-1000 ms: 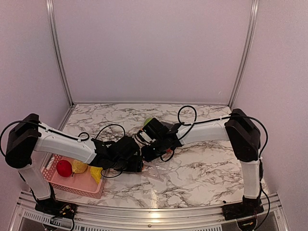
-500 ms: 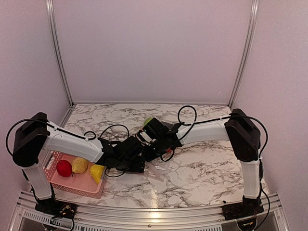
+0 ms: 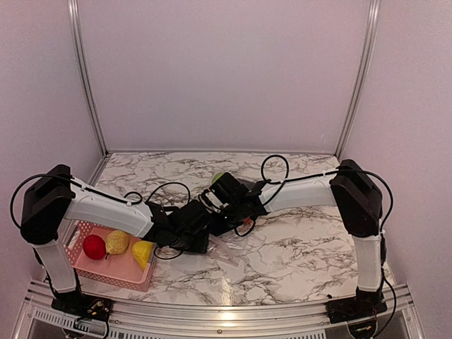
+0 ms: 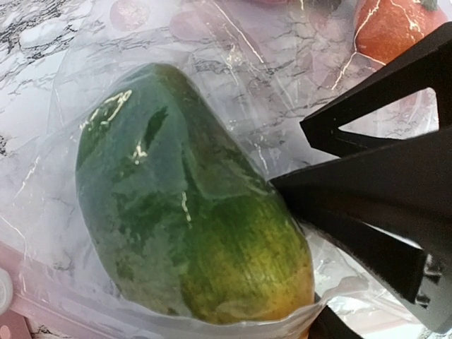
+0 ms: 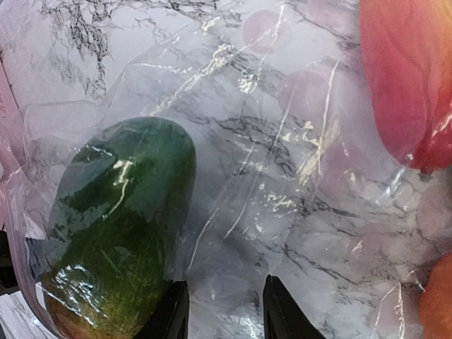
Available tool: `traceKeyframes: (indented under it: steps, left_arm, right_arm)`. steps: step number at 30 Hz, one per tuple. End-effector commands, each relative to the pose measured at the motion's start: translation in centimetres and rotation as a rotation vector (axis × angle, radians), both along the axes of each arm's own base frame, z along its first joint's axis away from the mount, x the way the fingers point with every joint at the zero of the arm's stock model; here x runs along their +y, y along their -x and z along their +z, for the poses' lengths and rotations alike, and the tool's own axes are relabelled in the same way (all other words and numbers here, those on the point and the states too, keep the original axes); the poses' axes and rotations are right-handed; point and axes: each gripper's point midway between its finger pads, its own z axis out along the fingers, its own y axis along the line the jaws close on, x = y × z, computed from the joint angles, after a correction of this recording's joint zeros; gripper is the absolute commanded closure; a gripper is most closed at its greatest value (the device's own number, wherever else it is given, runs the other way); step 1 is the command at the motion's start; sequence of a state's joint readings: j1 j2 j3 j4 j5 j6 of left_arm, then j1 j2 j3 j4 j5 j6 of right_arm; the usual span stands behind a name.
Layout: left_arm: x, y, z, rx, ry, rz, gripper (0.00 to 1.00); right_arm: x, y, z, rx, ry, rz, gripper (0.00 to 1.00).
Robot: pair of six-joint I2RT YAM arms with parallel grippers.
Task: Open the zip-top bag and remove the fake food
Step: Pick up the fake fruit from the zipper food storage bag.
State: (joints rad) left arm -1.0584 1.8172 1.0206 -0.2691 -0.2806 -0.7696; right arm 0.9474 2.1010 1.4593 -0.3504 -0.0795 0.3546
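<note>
The zip-top bag (image 3: 232,247) lies crinkled on the marble in the middle. In the left wrist view its clear film (image 4: 63,212) wraps a green, yellow-ended fruit (image 4: 183,219) that sits at the bag's mouth. My left gripper (image 3: 201,233) is at that fruit (image 5: 116,233), and only a sliver of its own fingers shows. A black trussed finger (image 4: 374,205) touches the fruit's right side. An orange pumpkin (image 4: 395,28) and a red piece (image 5: 406,78) lie deeper in the bag. My right gripper (image 5: 224,314) hovers over the film with its jaws apart and nothing solid between them.
A pink mesh basket (image 3: 106,277) at the near left holds a red apple (image 3: 94,246), a yellow lemon (image 3: 117,242) and a yellow piece (image 3: 143,253). A green piece (image 3: 217,178) shows behind the right wrist. Black cables loop over the table's middle.
My left arm has shifted only slightly, its gripper staying at the bag beneath the right gripper. The right arm has not moved.
</note>
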Motion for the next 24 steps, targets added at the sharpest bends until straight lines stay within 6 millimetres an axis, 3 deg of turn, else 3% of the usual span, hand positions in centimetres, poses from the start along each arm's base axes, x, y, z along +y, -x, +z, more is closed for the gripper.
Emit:
traceKeyframes:
  steps: [1,8,24]
  left_arm:
    - [-1.1,-0.7,3.8,-0.051,0.062,-0.029,0.53]
    - [-1.4,0.8,5.2,-0.007,0.095,-0.098,0.54]
    - [-0.7,4.4,5.1,0.107,0.137,-0.214,0.54]
  right_arm:
    - [0.1,-1.0,1.8,-0.014,-0.059,-0.030,0.65]
    - [-0.9,-3.2,1.7,-0.020,-0.074,-0.094,0.65]
    - [-1.1,-5.6,1.0,-0.030,-0.085,-0.138,0.65]
